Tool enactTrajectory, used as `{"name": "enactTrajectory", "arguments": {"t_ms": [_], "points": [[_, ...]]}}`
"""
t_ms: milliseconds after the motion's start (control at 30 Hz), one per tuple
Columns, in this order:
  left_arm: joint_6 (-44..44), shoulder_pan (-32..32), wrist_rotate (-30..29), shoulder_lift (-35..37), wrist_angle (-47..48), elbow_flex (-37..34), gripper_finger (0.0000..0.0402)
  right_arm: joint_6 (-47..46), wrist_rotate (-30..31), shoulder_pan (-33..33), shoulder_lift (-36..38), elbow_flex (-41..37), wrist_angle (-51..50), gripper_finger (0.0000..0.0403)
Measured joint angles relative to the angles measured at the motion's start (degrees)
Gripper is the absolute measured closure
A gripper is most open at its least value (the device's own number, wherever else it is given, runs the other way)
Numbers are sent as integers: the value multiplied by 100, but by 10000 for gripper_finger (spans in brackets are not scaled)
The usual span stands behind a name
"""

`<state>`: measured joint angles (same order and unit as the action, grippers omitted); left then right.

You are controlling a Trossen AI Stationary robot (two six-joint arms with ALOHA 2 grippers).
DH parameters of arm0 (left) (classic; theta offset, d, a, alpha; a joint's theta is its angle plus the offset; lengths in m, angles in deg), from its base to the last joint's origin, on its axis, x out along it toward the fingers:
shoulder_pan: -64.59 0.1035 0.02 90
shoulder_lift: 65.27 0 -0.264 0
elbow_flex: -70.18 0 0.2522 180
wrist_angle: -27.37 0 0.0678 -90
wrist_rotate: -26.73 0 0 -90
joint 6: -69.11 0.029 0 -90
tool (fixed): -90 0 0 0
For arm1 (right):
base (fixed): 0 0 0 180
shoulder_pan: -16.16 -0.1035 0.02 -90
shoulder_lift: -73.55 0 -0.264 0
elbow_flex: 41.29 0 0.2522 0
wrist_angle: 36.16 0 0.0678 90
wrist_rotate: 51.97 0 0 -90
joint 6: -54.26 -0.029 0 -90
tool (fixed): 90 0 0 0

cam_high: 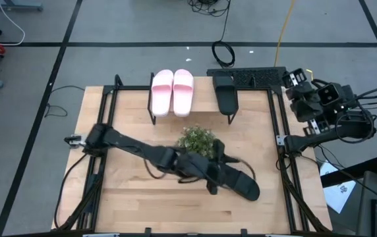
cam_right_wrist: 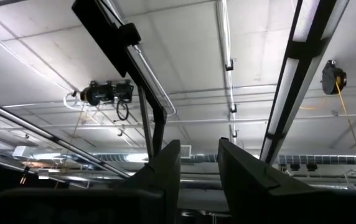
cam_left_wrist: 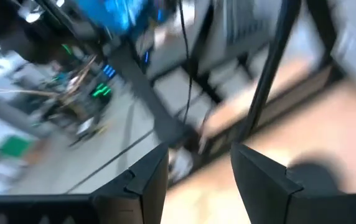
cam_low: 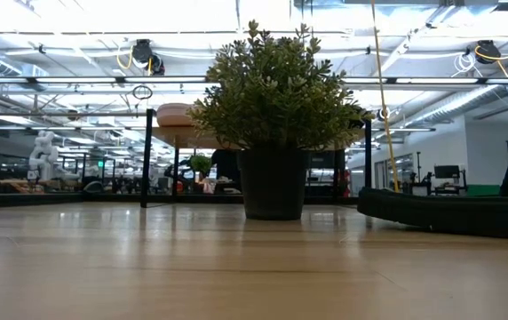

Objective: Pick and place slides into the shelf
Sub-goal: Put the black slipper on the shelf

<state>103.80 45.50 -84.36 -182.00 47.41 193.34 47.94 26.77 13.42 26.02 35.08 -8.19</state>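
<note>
High view: left gripper, jaws spread empty, beside black slide.

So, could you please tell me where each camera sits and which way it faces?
High view: above the table, straight down; left arm reaching past the plant toward a black slide; right arm parked beside the table.
Low view: at tabletop height, level toward the plant; no arm shows.
Left wrist view: past its open fingers, blurred, toward the table edge.
Right wrist view: past its fingers, up at the ceiling.
Shared: high and low views both show the plant.
</note>
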Motion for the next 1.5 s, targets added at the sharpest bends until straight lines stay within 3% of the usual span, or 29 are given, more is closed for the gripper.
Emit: {"name": "enactTrajectory", "arguments": {"t_ms": [133, 367, 667, 733, 833, 1000, 1133, 1400, 1500], "points": [[1306, -217, -866, -391, 193, -7, 220, 10, 21, 2, 11, 0, -90, 307], [2426, -739, -2138, -439, -432, -4, 220, 116, 61, 2, 5, 0, -534, 307], [1678, -969, -2337, -437, 27, -2, 220, 238, 67, 2, -24, 0, -874, 307], [1653, -1013, -2665, -441, 132, -2, 220, 133, 67, 2, -21, 0, -1127, 307], [1720, -1203, -3802, -419, -52, -2, 220, 22, -28, 2, -22, 0, -1753, 307], [1943, -1633, -5911, -13, -788, -4, 220, -68, -1077, -3, -18, 0, -3033, 307], [1809, -2032, -6832, 491, -1184, 5, 220, -614, -1509, -149, 43, 0, -4221, 307], [991, -2486, -6892, 1295, -1271, 7, 220, -2064, -2212, -653, 174, 0, -6947, 307], [983, -2468, -6890, 1405, -1252, 4, 220, -2596, -2107, -906, 209, 0, -8007, 307]]}}
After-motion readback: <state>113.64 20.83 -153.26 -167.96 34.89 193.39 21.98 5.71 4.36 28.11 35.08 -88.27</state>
